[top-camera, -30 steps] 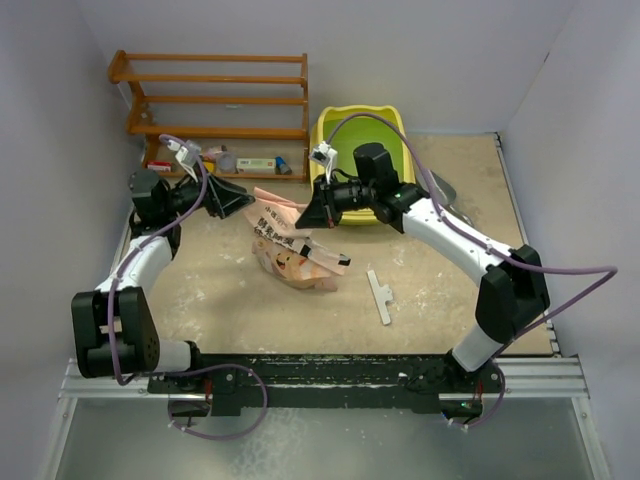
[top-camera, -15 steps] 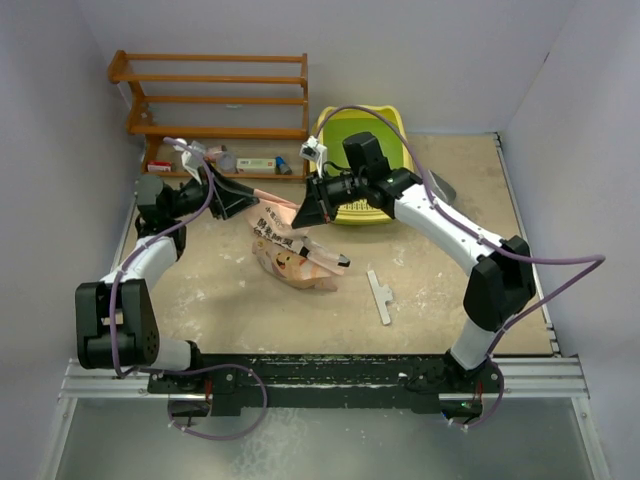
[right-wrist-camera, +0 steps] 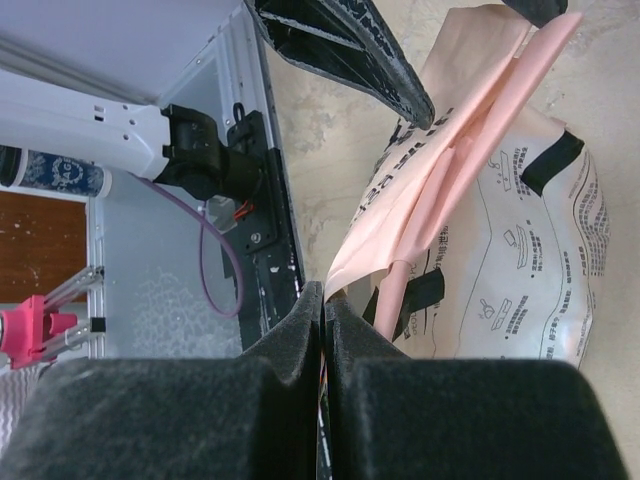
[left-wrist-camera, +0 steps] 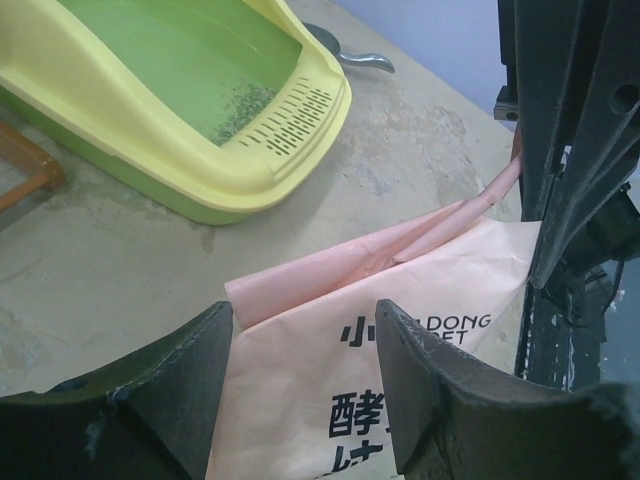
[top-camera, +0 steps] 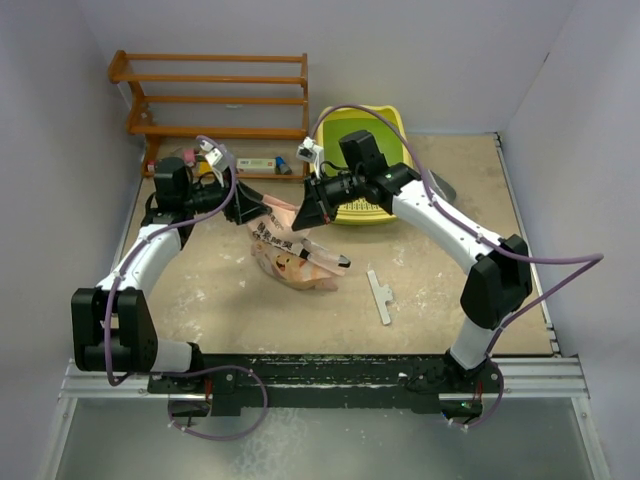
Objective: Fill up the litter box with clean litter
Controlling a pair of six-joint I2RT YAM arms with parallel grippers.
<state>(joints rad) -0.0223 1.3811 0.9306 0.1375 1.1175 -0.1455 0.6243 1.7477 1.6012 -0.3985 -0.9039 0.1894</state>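
We find the right gripper (right-wrist-camera: 322, 295) clamped on the bag (top-camera: 295, 258) lip, the left gripper (left-wrist-camera: 305, 312) open at its near corner, and the litter box (left-wrist-camera: 310, 110) beyond.

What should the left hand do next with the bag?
Probably close the left gripper on the bag. Its fingers stand open with the bag's top edge between them, and the right gripper is shut on the bag, so both could then lift it.

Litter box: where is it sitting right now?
In the top view the litter box sits at the table's far edge, slightly right of centre, immediately right of the wooden shelf rack.
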